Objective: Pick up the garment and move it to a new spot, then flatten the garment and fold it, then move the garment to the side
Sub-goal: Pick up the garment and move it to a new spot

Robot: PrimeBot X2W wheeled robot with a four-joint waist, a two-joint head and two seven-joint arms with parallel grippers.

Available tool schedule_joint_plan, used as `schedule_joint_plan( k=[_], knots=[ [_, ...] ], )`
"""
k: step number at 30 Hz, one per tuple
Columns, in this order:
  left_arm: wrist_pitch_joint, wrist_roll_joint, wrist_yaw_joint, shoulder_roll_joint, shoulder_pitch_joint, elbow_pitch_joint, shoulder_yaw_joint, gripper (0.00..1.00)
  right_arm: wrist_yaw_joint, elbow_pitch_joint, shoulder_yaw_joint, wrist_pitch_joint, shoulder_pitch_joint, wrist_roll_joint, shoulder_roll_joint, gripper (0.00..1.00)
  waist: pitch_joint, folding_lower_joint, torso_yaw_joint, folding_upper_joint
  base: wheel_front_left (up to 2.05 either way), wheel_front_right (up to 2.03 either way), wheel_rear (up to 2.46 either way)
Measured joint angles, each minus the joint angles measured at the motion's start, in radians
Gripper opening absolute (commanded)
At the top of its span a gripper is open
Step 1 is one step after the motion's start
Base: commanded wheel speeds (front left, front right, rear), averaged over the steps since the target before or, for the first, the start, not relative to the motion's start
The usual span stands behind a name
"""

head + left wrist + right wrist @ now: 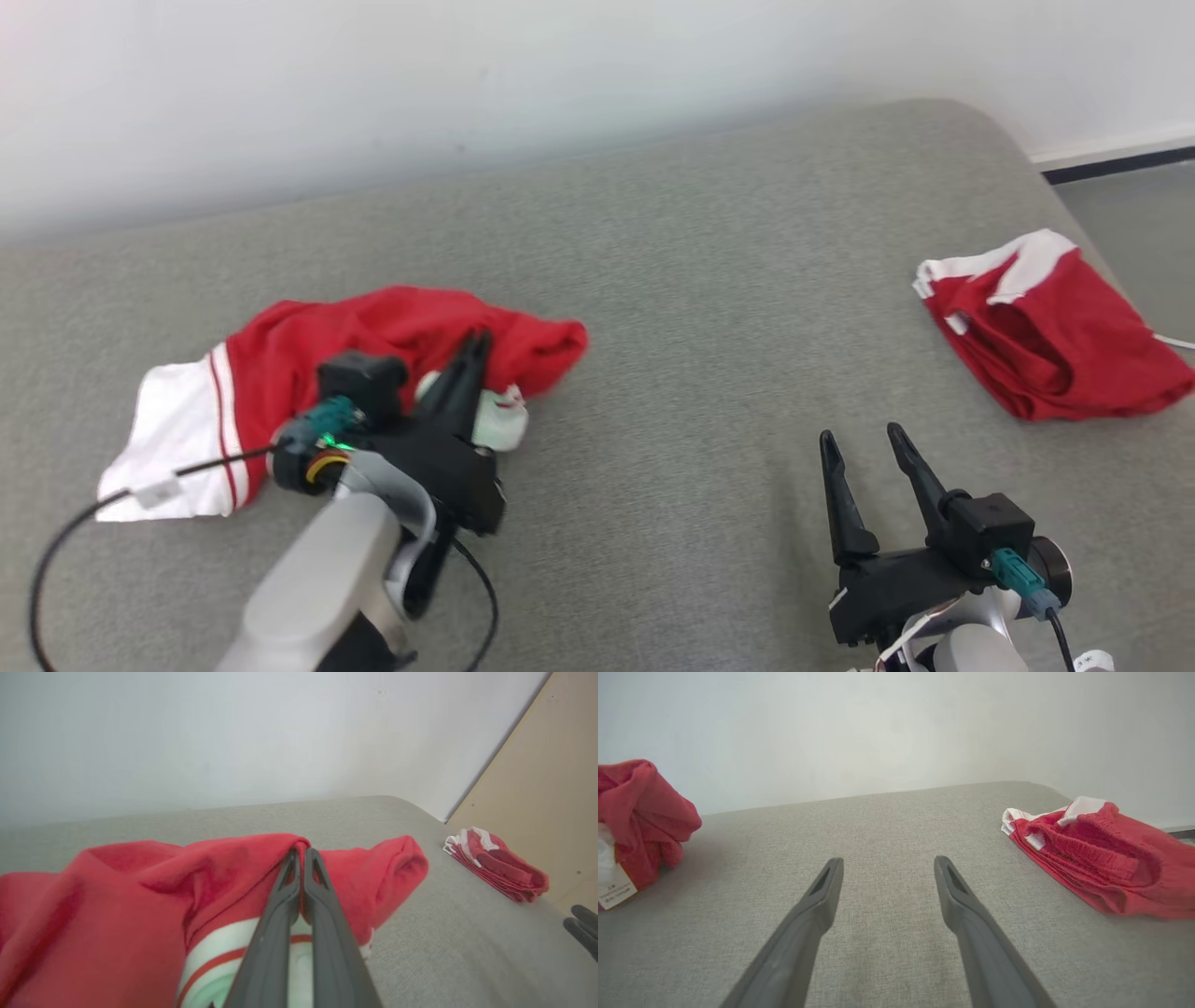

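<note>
The garment (373, 327), red with a white striped band, lies crumpled at the left of the grey cushioned surface (700, 280). My left gripper (478, 338) is over its middle, shut on the garment. In the left wrist view a raised red fold of the garment (140, 896) is pinched at the tips of that gripper (302, 851). My right gripper (861, 434) stands open over bare grey fabric at the lower right, holding nothing. In the right wrist view that gripper (888, 860) points across the surface, with the garment (640, 807) at the far left.
A second red and white garment (1046, 327) lies folded near the surface's right edge, also seen as a folded pile (1097, 858). A pale wall runs behind the surface. The floor (1139, 215) drops off at the right. Bare grey fabric lies between the two garments.
</note>
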Motion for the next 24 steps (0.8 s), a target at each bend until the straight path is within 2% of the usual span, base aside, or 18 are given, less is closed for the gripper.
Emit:
schedule_joint_plan(
  k=[3,9,10,11,12,13,18,24],
  knots=[
    [-0.012,-0.007,0.000,-0.023,0.015,0.012,-0.042,0.00,0.000,0.003,-0.001,0.000,0.005,0.000,0.000,1.00,-0.012,0.0000,-0.030,0.0000,0.00,0.00,0.00],
    [-0.025,-0.019,0.000,-0.049,0.041,0.007,-0.044,0.00,0.000,0.001,-0.002,0.000,0.007,0.013,0.001,1.00,-0.035,-0.0001,-0.061,0.0000,0.00,0.00,0.00],
    [-0.025,-0.006,0.000,-0.049,0.045,0.004,-0.032,0.07,0.000,0.001,-0.004,0.000,0.008,0.016,0.001,1.00,-0.037,-0.0001,-0.062,0.0000,0.00,0.00,0.00],
    [-0.025,0.012,0.000,-0.049,0.049,-0.001,-0.014,0.39,0.000,-0.001,-0.006,0.000,0.008,0.020,0.001,1.00,-0.037,0.0000,-0.060,0.0000,0.00,0.00,0.00],
    [-0.025,0.030,0.000,-0.048,0.050,-0.006,-0.001,0.89,0.000,-0.002,-0.008,0.000,0.008,0.021,0.001,1.00,-0.037,0.0000,-0.058,0.0000,0.00,0.00,0.00],
    [-0.027,0.043,0.000,-0.047,0.053,-0.007,0.010,1.00,0.000,-0.004,-0.010,0.000,0.008,0.021,0.001,1.00,-0.036,0.0000,-0.055,0.0000,0.00,0.00,0.00],
    [-0.027,0.142,0.014,-0.037,0.102,-0.044,0.096,1.00,0.000,-0.007,-0.010,0.000,0.008,0.027,0.001,1.00,-0.035,0.0000,-0.029,0.0000,0.00,0.00,0.00],
    [-0.027,0.212,0.014,-0.031,0.162,-0.078,0.178,1.00,0.000,-0.006,-0.009,0.000,0.008,0.027,0.002,1.00,-0.036,0.0000,0.001,0.0000,0.00,0.00,0.00]
  ],
)
